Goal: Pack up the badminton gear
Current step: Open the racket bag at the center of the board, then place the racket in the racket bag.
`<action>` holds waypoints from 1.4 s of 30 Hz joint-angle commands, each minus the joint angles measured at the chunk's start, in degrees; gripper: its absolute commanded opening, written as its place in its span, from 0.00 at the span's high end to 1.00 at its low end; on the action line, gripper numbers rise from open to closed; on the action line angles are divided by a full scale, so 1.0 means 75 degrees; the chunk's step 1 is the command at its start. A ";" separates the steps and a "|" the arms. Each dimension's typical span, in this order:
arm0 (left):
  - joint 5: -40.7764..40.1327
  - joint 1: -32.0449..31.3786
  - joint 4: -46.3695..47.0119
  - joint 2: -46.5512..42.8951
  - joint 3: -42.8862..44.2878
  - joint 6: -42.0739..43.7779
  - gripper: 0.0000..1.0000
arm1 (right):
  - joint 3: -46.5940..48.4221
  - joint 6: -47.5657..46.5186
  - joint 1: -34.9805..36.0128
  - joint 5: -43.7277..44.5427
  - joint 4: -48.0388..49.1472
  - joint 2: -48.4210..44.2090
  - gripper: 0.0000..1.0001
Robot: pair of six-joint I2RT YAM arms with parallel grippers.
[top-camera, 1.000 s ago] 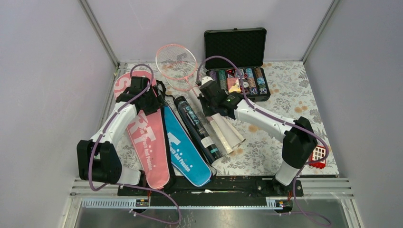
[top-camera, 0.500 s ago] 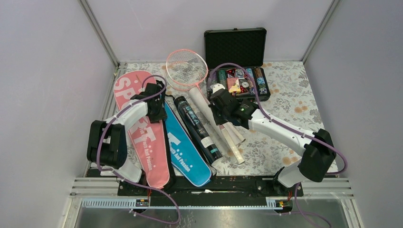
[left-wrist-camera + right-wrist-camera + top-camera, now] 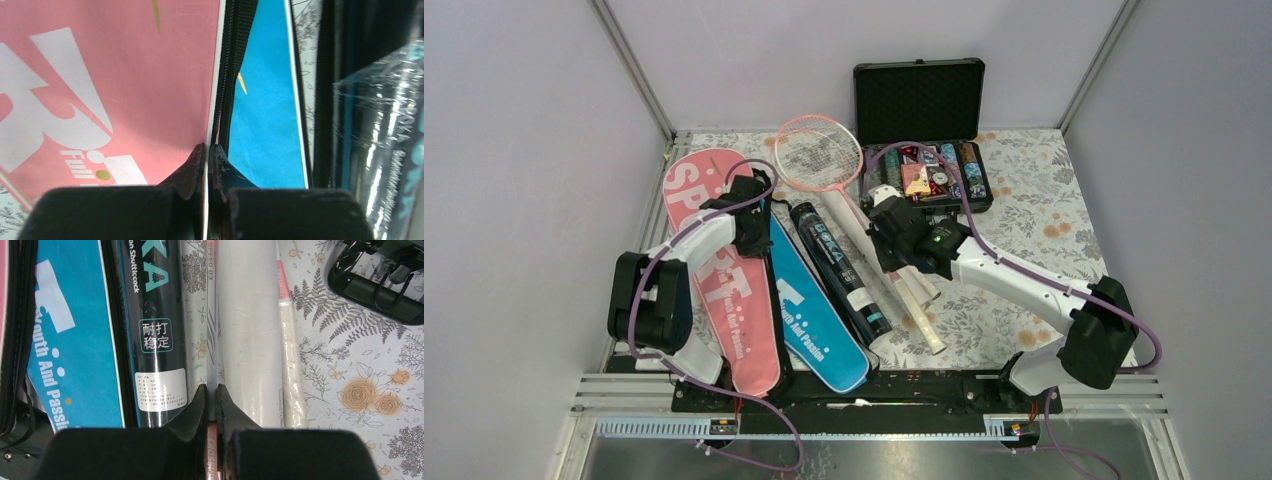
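Floral table (image 3: 1024, 200): left gripper (image 3: 207, 148) pinches edge of pink cover (image 3: 125, 75), mid-left; right gripper (image 3: 211, 388) pinches shaft of racket (image 3: 212, 315), head upper centre. You look set to bag it: lift that edge, then slide the racket in.

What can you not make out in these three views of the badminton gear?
Left wrist: the far end of the pink cover; cut off by the top edge.
Right wrist: the head of the pink racket; cut off by the top edge.
Top external: what the blue cover holds; its fabric is opaque.
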 commanded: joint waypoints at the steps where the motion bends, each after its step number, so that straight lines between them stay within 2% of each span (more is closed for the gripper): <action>1: -0.0148 -0.0007 -0.0089 -0.1057 0.0172 0.0157 1.00 | 0.0337 -0.0537 0.0423 0.0194 -0.0402 -0.0307 1.00; 15: 0.0268 -0.0007 -0.0235 -0.2244 0.0015 -0.0063 1.00 | 0.0189 -0.0656 0.1311 0.0526 -0.1136 -0.0403 1.00; 23: 0.0703 -0.0007 -0.0065 -0.2302 -0.0003 -0.0056 1.00 | 0.0316 -0.0212 0.2134 0.0695 -0.0595 0.0113 1.00; 26: 0.1048 -0.0007 -0.0082 -0.2328 -0.0029 -0.0107 1.00 | 0.0477 0.0001 0.2247 0.0660 -0.0105 0.0446 1.00; 35: 0.2115 -0.0018 0.0262 -0.2620 -0.0427 -0.0735 1.00 | 0.0594 0.0822 0.2253 0.0289 0.3363 0.1696 1.00; 42: 0.3109 -0.0018 0.1056 -0.2974 -0.1090 -0.1783 1.00 | 0.1308 0.0787 0.2254 0.0962 0.4680 0.2801 1.00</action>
